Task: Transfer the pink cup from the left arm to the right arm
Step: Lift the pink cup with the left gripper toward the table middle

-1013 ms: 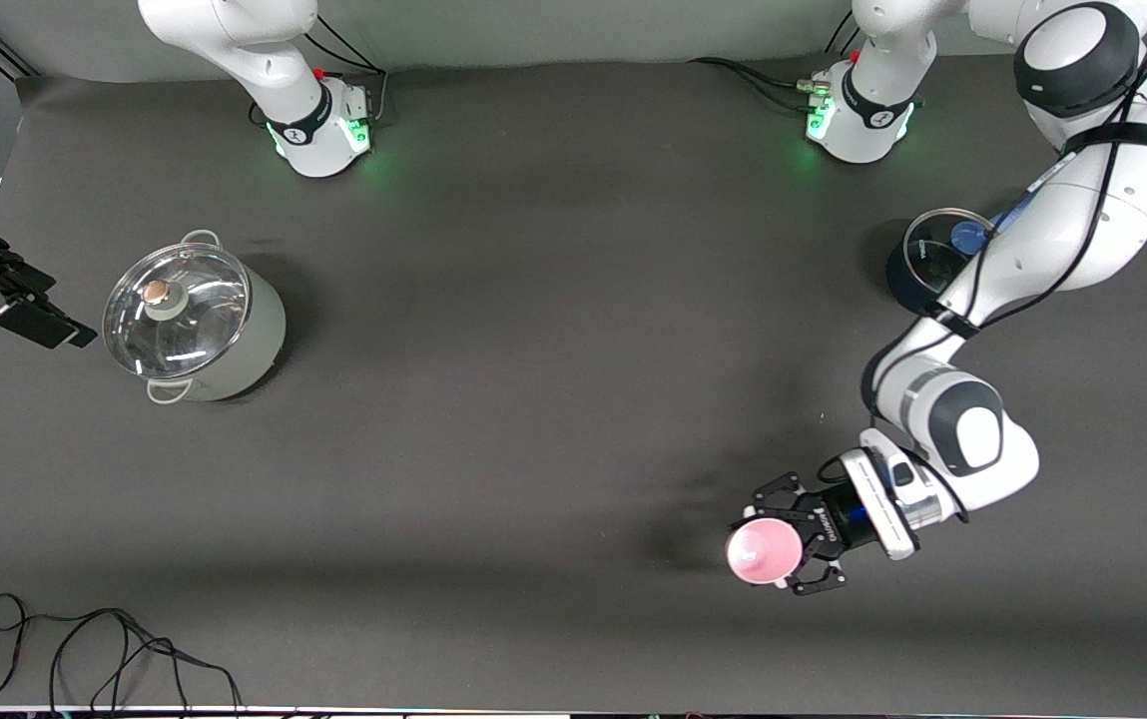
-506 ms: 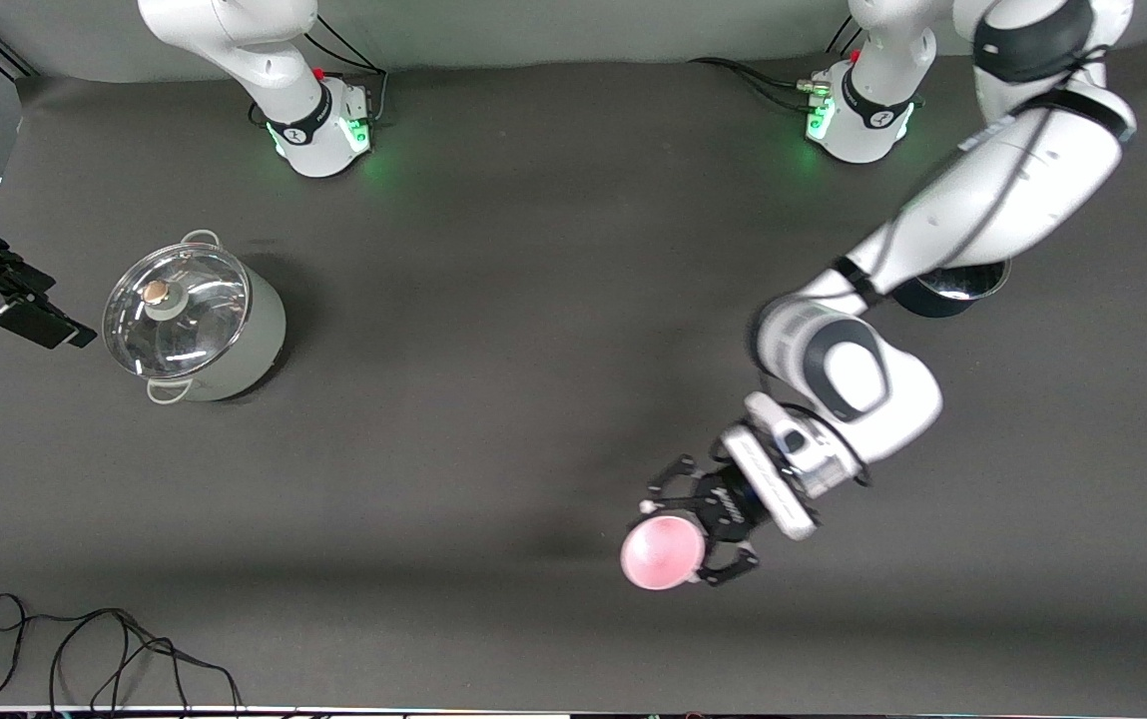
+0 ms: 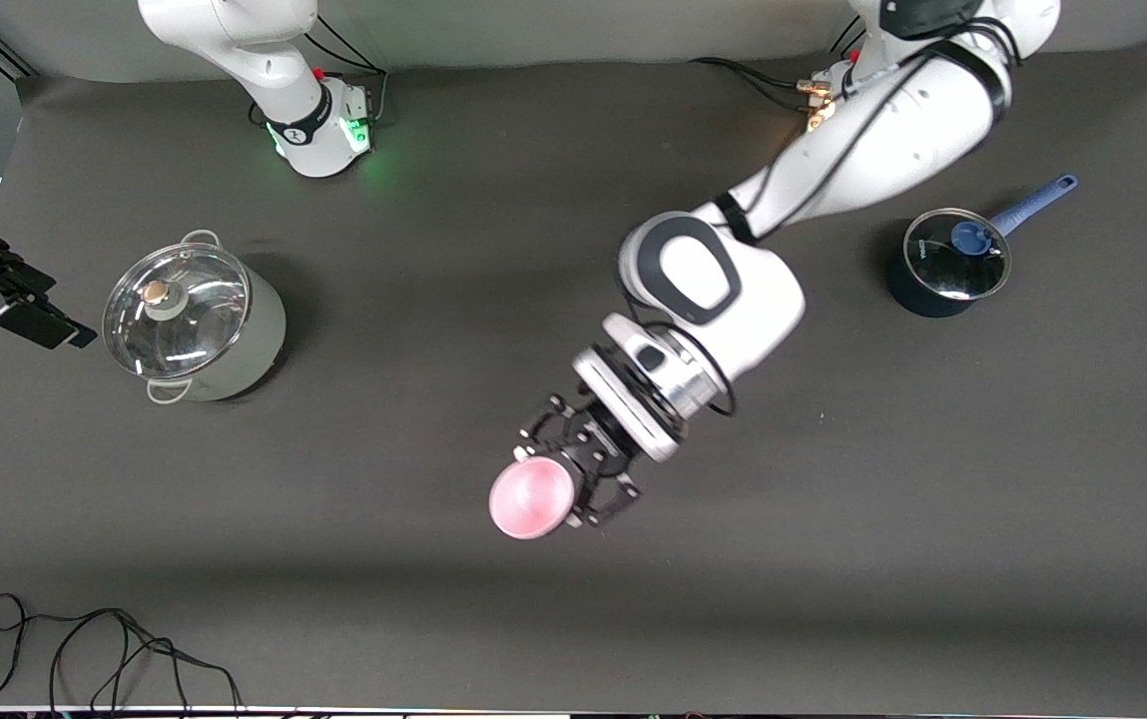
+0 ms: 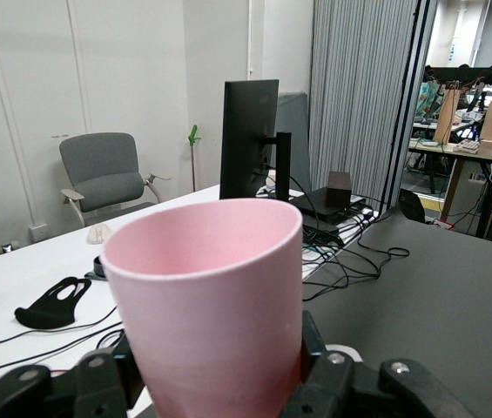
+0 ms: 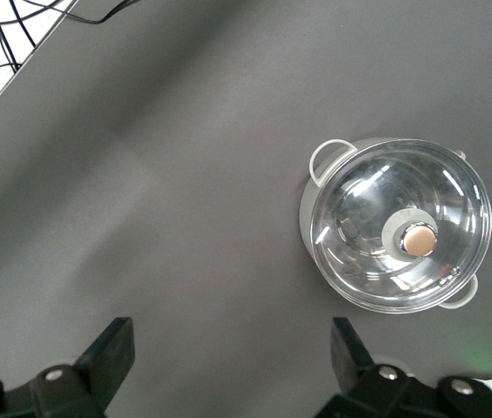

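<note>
**Pink cup carried toward the middle of the surface**

Front view: a dark grey surface (image 3: pixel 413 599) carries a lidded grey pot (image 3: pixel 196 320) toward the right arm's end and a small dark saucepan (image 3: pixel 944 265) with a blue handle toward the left arm's end; a black cable (image 3: pixel 84 649) lies loose on the edge nearest the camera. Since a second ago the left arm has swung from its own end toward the centre, uncovering the saucepan that it partly hid before. The left gripper (image 3: pixel 573 477) now hangs over the middle of the surface, its fingers clamped on the pink cup (image 3: pixel 531 498). The cup sticks out past the fingertips with its mouth tipped up toward the camera. The right gripper (image 3: pixel 29 310) waits at its own end, just past the grey pot, unchanged, with fingers spread apart.

Left wrist view: the pink cup (image 4: pixel 206 305) fills the middle, mouth away from the wrist, its base gripped between the black fingers (image 4: pixel 97 383) on either side. A white desk with a monitor (image 4: pixel 250 139) stands farther off.

Right wrist view: the right gripper's fingers (image 5: pixel 111 353) stand wide apart and hold nothing. The grey pot (image 5: pixel 398 226) sits on the surface below, off to one side of the gap between them.
</note>
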### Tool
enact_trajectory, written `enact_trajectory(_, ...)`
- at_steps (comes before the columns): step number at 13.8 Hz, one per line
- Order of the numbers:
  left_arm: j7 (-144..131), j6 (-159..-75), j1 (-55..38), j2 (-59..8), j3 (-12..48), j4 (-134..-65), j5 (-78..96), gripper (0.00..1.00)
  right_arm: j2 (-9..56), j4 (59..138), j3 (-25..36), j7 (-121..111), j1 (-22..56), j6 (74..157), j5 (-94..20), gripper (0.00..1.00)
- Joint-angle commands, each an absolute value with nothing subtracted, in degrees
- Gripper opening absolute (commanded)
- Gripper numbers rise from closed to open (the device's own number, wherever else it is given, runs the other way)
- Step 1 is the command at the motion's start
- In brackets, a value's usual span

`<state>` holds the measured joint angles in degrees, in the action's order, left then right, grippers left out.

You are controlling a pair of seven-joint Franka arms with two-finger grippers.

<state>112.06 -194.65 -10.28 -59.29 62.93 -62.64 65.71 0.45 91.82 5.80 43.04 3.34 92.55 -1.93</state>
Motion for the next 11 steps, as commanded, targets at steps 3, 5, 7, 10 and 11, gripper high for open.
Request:
enact_trajectory(3,110.48,-200.92,-20.47,-57.66,60.39,-55.2,65.66,0.0,1.58,90.7,5.54,44.21,3.69,92.9,-2.64,1.0)
enact_trajectory(5,109.61,-201.0,-24.67,-56.78,56.8,-53.1,65.83,0.0,2.19,89.3,5.45,44.38,3.69,92.81,-2.64,1.0)
enact_trajectory(7,105.06,-201.01,-29.42,-56.6,50.58,-50.9,65.83,0.0,2.46,87.03,5.45,44.12,5.35,92.12,-2.64,1.0)
enact_trajectory(10,94.7,-200.92,-36.11,-55.46,37.31,-50.54,65.74,0.0,4.12,82.02,5.45,49.81,7.81,89.48,-2.55,1.0)
enact_trajectory(11,92.31,-200.92,-37.08,-55.29,34.74,-50.54,65.74,0.0,5.17,79.91,5.45,52.36,9.65,88.69,-2.55,1.0)
